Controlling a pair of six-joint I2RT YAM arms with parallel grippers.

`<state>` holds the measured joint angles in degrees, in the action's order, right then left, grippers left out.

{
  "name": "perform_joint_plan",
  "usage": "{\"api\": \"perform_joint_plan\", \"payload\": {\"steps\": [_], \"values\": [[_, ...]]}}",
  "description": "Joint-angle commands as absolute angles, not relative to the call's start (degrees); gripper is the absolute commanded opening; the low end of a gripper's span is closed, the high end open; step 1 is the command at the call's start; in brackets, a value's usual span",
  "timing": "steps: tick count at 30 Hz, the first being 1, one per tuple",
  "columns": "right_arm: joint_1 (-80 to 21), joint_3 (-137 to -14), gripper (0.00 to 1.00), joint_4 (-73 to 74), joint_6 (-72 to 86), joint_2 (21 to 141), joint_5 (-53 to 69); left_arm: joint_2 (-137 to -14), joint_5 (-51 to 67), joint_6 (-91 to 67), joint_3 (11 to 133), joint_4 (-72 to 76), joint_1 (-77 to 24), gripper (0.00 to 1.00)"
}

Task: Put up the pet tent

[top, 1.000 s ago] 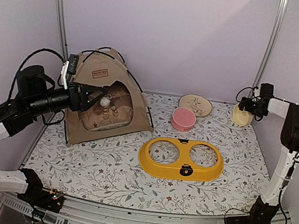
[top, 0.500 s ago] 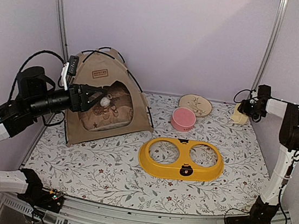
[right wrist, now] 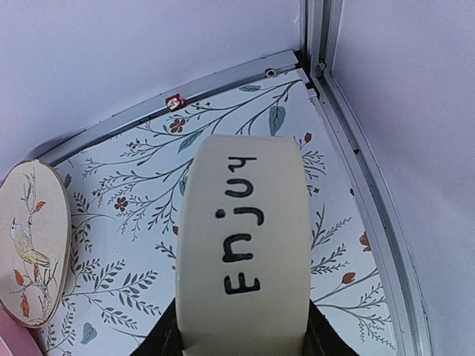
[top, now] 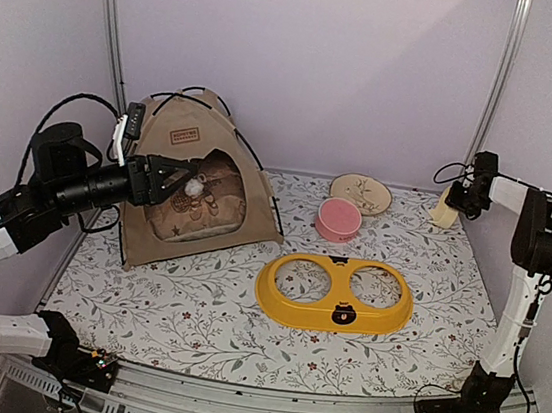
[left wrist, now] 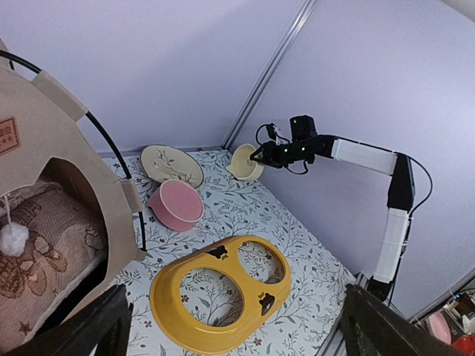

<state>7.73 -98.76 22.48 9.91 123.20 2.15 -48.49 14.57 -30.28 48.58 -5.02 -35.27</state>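
Pet tent (top: 146, 241) standing off to the left of nearer left hand (top: 184, 179), spread wide; cream bowl (right wrist: 245, 245) being gripped by distant right hand (top: 452, 197).

The left arm is reaching forward, left gripper (top: 185, 179) gaping wide; the right arm is stretching far, right gripper (top: 453, 200) pinching a cream bowl (right wrist: 245, 245).

A robot lab booth: plain lilac walls (top: 314, 60), aluminium frame posts (top: 114, 25), floral mat (top: 201, 328).

Tan pet tent (top: 252, 202) erect at counter's (top: 201, 328) rear left; black poles (top: 197, 91) crossing over peak; white pom-pom (top: 194, 186) hanging in doorway.
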Motion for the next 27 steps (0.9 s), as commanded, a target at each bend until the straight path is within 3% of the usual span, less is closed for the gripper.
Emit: {"api": "perform_joint_plan", "payload": {"steps": [1, 13, 27], "values": [[6.3, -98.1, 0.00, 27.0, 11.1, 123.6, 3.8, -48.6, 15.2, -30.6, 47.7, -3.4, -35.9, 0.99], [2.7, -79.7, 0.00, 18.1, 18.2, 104.7, 17.0, -50.8, 16.5, -30.7, 45.7, 0.3, -35.9, 0.99], [0.6, -58.2, 0.00, 16.7, 21.8, 78.1, 22.2, -57.7, 20.2, -30.5, 44.5, 6.1, -36.0, 1.00]]}}
